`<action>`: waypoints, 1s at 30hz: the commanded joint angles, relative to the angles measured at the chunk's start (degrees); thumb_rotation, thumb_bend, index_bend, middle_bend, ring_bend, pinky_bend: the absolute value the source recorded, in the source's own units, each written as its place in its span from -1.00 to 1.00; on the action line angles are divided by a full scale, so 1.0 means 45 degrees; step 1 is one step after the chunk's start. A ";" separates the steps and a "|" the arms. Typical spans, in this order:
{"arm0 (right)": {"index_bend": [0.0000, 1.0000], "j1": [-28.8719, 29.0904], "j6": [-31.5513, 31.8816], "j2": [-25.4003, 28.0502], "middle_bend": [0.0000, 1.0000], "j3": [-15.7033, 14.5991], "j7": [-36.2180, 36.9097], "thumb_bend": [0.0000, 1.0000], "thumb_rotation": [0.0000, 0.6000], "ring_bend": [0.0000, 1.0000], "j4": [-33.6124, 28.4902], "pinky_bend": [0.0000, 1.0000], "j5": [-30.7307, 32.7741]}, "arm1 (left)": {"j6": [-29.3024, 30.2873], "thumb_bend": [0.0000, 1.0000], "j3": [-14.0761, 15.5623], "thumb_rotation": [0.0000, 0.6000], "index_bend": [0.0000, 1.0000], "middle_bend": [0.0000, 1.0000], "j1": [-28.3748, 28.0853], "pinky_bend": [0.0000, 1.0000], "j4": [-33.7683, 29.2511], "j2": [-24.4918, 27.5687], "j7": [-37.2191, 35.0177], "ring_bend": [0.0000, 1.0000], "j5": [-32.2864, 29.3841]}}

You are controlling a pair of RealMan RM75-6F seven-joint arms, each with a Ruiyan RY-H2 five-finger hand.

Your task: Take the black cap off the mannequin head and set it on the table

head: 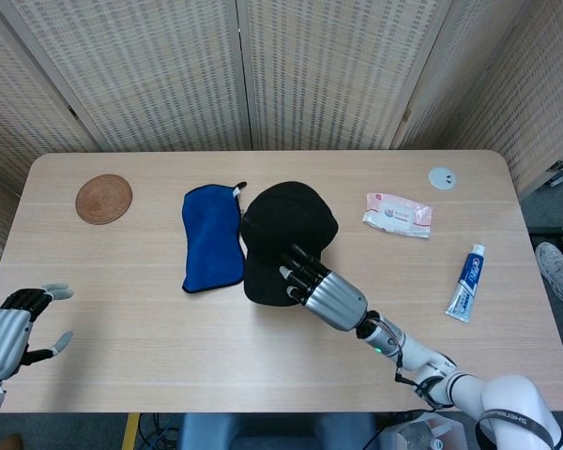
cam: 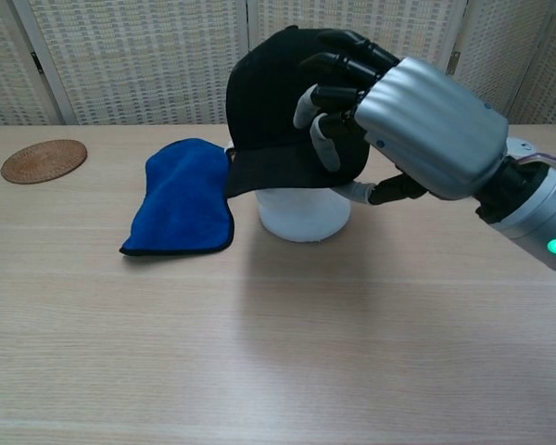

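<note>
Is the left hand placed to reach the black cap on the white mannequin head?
Probably not: the left hand sits open at the table's near-left edge, far from the black cap, which the right hand already grips.

One cap (head: pixel 286 239), one cloth (head: pixel 212 236), one coaster (head: pixel 103 198).
</note>
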 commanded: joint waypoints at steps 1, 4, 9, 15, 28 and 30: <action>0.35 0.0130 0.0196 -0.0141 -0.29 -0.0081 0.0194 -0.22 1.00 -0.75 0.0243 -1.00 0.0077 | -0.0045 -0.56 0.0029 1.00 -0.39 -0.49 -0.0019 -0.64 -0.0035 0.0044 -0.0085 -0.51 0.0033; 0.38 0.0258 0.0414 -0.0216 -0.27 -0.0144 0.0226 -0.18 1.00 -0.74 0.0489 -1.00 0.0081 | -0.0073 -0.56 0.0044 1.00 -0.39 -0.49 -0.0031 -0.64 -0.0046 0.0077 -0.0122 -0.51 0.0039; 0.42 0.0352 0.0681 -0.0278 -0.26 -0.0192 0.0264 -0.12 1.00 -0.73 0.0710 -1.00 0.0192 | -0.0093 -0.56 0.0054 1.00 -0.39 -0.49 -0.0029 -0.64 -0.0004 0.0063 -0.0117 -0.51 -0.0003; 0.45 0.0410 0.1083 -0.0361 -0.23 -0.0120 0.0331 -0.11 1.00 -0.70 0.1025 -1.00 0.0442 | -0.0128 -0.56 0.0045 1.00 -0.39 -0.49 -0.0050 -0.64 0.0052 0.0029 -0.0104 -0.51 -0.0048; 0.45 0.0801 0.1485 -0.0090 -0.22 0.0013 0.0307 -0.11 1.00 -0.67 0.0976 -1.00 0.0774 | -0.0136 -0.56 0.0021 1.00 -0.39 -0.49 -0.0089 -0.64 0.0119 -0.0071 -0.0083 -0.50 -0.0072; 0.45 0.0858 0.1533 -0.0016 -0.22 0.0044 0.0289 -0.11 1.00 -0.67 0.0901 -1.00 0.0825 | -0.0113 -0.56 0.0025 1.00 -0.39 -0.49 -0.0073 -0.64 0.0141 -0.0070 -0.0095 -0.51 -0.0079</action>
